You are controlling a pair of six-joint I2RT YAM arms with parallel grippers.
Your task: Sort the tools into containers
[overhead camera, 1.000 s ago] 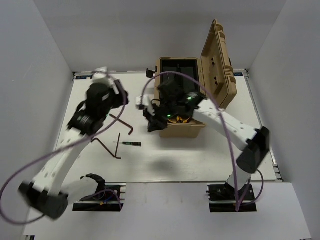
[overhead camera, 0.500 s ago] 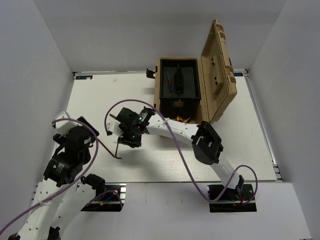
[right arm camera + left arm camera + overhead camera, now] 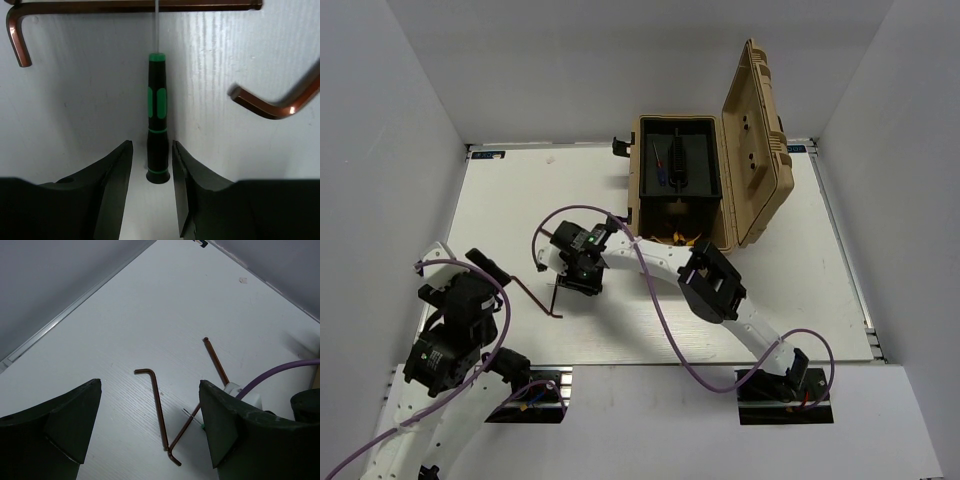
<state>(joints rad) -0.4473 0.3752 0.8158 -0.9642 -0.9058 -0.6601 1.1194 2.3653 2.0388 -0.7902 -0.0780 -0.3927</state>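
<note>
My right gripper (image 3: 569, 283) (image 3: 152, 145) is open and low over the table, its jaws standing on either side of the butt end of the black-green stick tool (image 3: 157, 125) with small gaps. Three reddish hex keys lie around it: one across the tool's tip (image 3: 130, 6), one to the right (image 3: 277, 106), one further left (image 3: 532, 296) (image 3: 158, 407). My left gripper (image 3: 485, 268) (image 3: 150, 385) is open and empty, pulled back near left. The blue-red screwdriver (image 3: 663, 166) lies in the tan toolbox (image 3: 638, 190). Yellow pliers handles (image 3: 685, 238) show in its near compartment.
The toolbox lid (image 3: 757, 125) stands open to the right. A purple cable (image 3: 280, 371) loops from the right arm over the table near the hex keys. White walls close in the left, back and right sides.
My right arm swung from the toolbox front to the left and came down over the stick tool. My left arm pulled back from mid-table to the near left.
</note>
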